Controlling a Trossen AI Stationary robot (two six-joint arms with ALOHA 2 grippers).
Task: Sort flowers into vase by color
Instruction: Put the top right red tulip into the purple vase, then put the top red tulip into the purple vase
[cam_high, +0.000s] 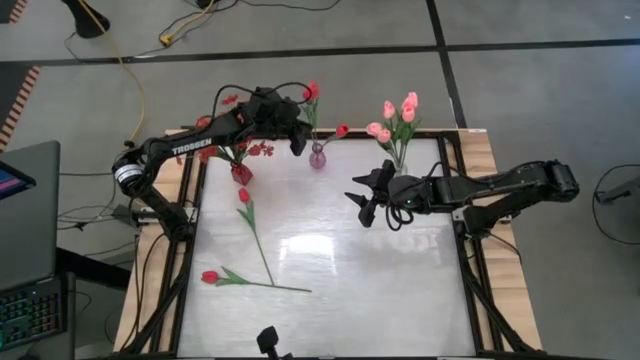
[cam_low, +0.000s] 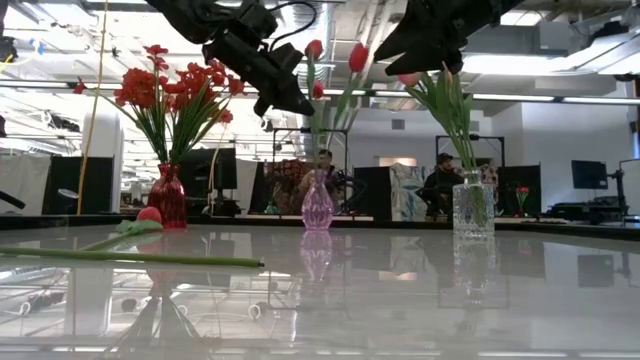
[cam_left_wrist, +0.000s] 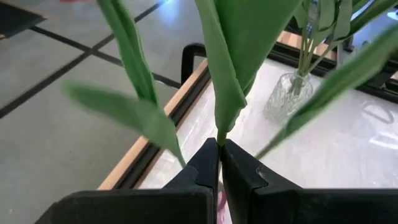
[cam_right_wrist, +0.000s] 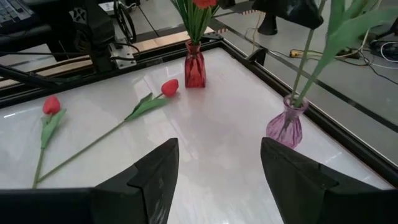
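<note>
a red tulip (cam_high: 312, 92) stands in the purple vase (cam_high: 318, 156) at upper centre of the high view, its stem pinched in the shut left tool (cam_high: 297, 143) just above the vase. two more red tulips (cam_high: 243, 196) lie on the white surface (cam_high: 380, 270) at lower left. the right tool (cam_high: 362, 198), at centre right beside the clear vase (cam_high: 399, 172) of pink tulips (cam_high: 397, 115), is part open and holds nothing.

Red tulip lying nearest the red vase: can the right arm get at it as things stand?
Probably yes. The right gripper is open and empty over bare table, and nothing stands between it and that red tulip.
</note>
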